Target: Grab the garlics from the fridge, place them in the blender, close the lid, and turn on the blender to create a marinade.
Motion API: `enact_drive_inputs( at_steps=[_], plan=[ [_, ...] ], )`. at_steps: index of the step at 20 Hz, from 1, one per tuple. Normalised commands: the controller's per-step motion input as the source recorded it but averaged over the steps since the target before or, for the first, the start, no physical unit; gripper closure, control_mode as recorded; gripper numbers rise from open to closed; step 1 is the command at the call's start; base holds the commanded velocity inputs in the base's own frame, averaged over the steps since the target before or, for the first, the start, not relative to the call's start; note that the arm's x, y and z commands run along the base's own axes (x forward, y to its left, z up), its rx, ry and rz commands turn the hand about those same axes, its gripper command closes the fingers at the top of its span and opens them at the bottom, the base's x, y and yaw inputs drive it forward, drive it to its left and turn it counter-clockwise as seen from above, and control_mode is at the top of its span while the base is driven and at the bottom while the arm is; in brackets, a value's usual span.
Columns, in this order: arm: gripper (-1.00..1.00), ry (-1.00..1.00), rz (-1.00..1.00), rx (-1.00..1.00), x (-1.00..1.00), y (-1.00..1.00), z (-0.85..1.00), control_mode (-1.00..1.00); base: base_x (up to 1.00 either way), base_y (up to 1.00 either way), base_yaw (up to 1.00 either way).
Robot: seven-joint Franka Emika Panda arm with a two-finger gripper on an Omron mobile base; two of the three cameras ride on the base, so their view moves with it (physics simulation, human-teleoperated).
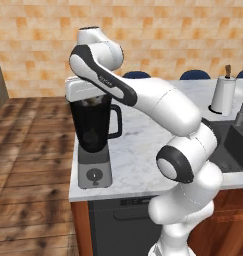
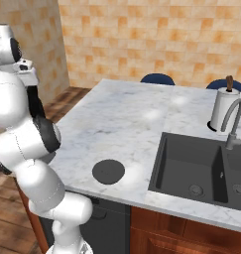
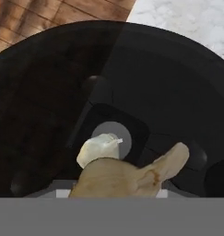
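Two garlic bulbs appear in the hand view, looking down into the open mouth of the blender (image 1: 95, 131). The whitish garlic (image 3: 98, 150) lies low in the jar, over the pale round hub at the jar's bottom. The tan garlic (image 3: 132, 177) is closer to the camera, at the bottom edge of the view, with one pointed end reaching toward the right. It overlaps the whitish one from this angle; whether the two touch cannot be determined.

The gripper (image 1: 95, 100) is positioned directly over the jar mouth in the left base view, with the white hand body across the rim. The finger tips are hidden by the tan garlic in the hand view and by the hand body in the base view, so the jaw opening and any hold on the tan garlic cannot be determined.

The blender is a black tapered jar with a handle on its right side, seated in a grey square base with one round knob on the near face. It stands at the near left corner of the marble counter (image 2: 137, 119).

The lid (image 2: 108, 171) lies flat on the counter near its front edge, well apart from the sink (image 2: 191, 171), which is set into the counter on the right. A paper towel roll (image 2: 224, 110) stands upright on the far right, just behind the curved tap (image 2: 234, 121).
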Motion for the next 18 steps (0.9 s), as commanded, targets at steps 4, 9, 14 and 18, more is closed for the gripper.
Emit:
enact_drive_inputs(
  at_steps=[4,9,14,18],
  plan=[
    [-1.0,-0.09,0.0,0.0,-0.16,0.0,0.02,-1.0,0.0,0.0,0.0],
    [-1.0,-0.14,0.01,0.0,-0.3,-0.19,0.44,-1.0,0.0,0.0,0.0],
    [-1.0,-0.22,0.0,0.08,-0.65,-0.81,0.54,-1.0,0.0,0.0,0.0],
    [-1.0,-0.2,-0.01,0.26,-0.87,-1.0,0.09,-1.0,0.0,0.0,0.0]
  ],
)
